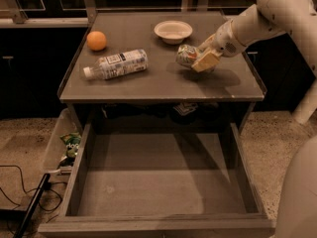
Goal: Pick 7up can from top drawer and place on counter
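Note:
The 7up can point(185, 55) is tilted on its side over the right part of the counter point(148, 86), close to its surface. My gripper point(200, 59) reaches in from the upper right and is opening around the can. The top drawer point(153, 182) stands pulled open below the counter, its flat bottom bare.
On the counter lie a clear white-labelled plastic bottle point(116, 64) on its side, an orange point(96, 40) at the back left and a white bowl point(173, 31) at the back. A translucent plastic bin point(59, 145) and cables point(22, 202) are on the floor to the left.

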Motion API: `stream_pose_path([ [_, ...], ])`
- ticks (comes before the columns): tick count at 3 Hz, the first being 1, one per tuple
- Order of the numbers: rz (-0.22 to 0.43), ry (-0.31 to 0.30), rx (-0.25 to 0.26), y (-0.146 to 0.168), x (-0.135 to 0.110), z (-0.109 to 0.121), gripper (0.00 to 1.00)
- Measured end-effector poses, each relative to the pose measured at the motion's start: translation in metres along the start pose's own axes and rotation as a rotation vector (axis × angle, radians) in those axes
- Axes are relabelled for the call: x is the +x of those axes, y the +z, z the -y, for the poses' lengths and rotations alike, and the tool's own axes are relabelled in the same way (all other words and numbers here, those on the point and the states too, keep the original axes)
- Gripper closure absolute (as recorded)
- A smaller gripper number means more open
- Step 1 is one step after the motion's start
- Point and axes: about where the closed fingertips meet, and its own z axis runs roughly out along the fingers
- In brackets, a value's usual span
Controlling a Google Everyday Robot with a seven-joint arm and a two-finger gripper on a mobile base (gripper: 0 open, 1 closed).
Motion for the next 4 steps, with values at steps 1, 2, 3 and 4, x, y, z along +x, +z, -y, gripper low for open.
stream_pose_path([
  [1,0.0,0.0,0.0,0.0,0.0,0.0,0.35],
  [2,0.0,0.0,0.0,0.0001,0.0,0.0,0.12],
  [3,0.0,0.0,0.0,0.0001,0.0,0.0,0.0],
  [4,0.0,0.0,0.0,0.0001,0.0,0.0,0.0],
])
